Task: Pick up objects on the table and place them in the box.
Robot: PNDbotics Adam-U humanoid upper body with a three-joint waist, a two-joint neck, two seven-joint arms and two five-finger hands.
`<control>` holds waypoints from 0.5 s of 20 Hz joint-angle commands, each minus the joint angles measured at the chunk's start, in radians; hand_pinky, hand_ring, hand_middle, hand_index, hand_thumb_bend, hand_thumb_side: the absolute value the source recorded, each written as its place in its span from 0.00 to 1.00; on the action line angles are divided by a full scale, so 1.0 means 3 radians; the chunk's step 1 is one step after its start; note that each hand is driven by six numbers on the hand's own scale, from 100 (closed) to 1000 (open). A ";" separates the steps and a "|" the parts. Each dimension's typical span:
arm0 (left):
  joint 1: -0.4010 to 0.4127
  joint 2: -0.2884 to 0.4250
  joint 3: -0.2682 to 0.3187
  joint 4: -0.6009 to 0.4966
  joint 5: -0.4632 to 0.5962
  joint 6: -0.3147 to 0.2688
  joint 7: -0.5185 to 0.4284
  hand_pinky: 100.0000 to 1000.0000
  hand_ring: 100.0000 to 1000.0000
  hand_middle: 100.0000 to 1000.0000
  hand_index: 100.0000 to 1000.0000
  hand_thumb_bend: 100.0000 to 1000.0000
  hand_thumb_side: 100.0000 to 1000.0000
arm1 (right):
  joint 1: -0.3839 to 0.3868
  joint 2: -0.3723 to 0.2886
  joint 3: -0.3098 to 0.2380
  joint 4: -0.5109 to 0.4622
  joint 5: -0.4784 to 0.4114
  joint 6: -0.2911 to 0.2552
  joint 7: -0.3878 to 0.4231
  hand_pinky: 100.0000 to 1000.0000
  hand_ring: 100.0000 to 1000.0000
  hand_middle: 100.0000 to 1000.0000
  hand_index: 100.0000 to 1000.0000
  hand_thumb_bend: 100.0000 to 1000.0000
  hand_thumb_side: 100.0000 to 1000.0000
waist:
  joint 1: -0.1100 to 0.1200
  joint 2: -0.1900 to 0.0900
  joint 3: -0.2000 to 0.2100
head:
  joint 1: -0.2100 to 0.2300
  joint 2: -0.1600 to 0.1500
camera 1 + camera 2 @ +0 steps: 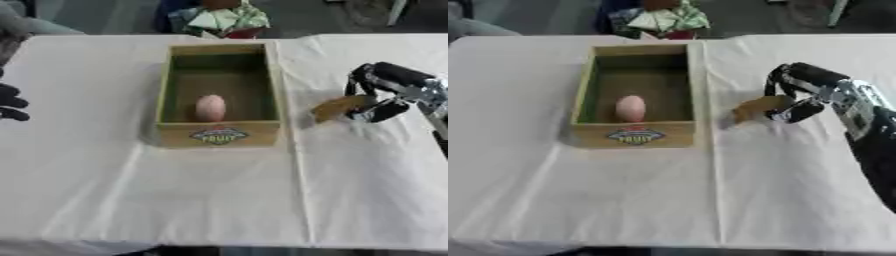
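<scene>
Nearest us the white-clothed table (219, 200) lies bare, and beyond it our right hand (798, 97) curls its fingers around a flat tan-brown object (756, 108) just right of the open wooden box (219, 131) holding a pink egg-shaped object (210, 108), while only the left-eye view catches our left hand's (10, 102) dark fingers at the left edge, their state unclear.

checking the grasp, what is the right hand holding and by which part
The right hand holds a tan-brown object, gripped at its right end.
</scene>
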 commanded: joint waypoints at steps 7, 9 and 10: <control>0.0002 0.0042 0.0031 -0.0022 -0.0012 0.0002 -0.0002 0.48 0.53 0.51 0.76 0.09 0.83 | -0.0165 -0.0086 -0.0021 -0.0356 -0.0480 -0.0019 0.0168 0.19 0.12 0.33 0.45 0.19 0.04 | -0.0009 -0.0071 -0.0014 | 0.0005 0.0016; 0.0007 0.0044 0.0032 -0.0023 -0.0012 0.0001 -0.0005 0.48 0.53 0.51 0.76 0.09 0.83 | -0.0207 -0.0083 -0.0016 -0.0416 -0.0600 0.0002 0.0221 0.19 0.12 0.33 0.45 0.19 0.03 | -0.0010 -0.0078 -0.0010 | 0.0003 0.0016; 0.0010 0.0044 0.0032 -0.0023 -0.0012 0.0001 -0.0005 0.48 0.53 0.51 0.76 0.09 0.83 | -0.0230 -0.0081 -0.0011 -0.0444 -0.0661 0.0013 0.0252 0.19 0.12 0.33 0.45 0.19 0.03 | -0.0011 -0.0082 -0.0009 | 0.0003 0.0016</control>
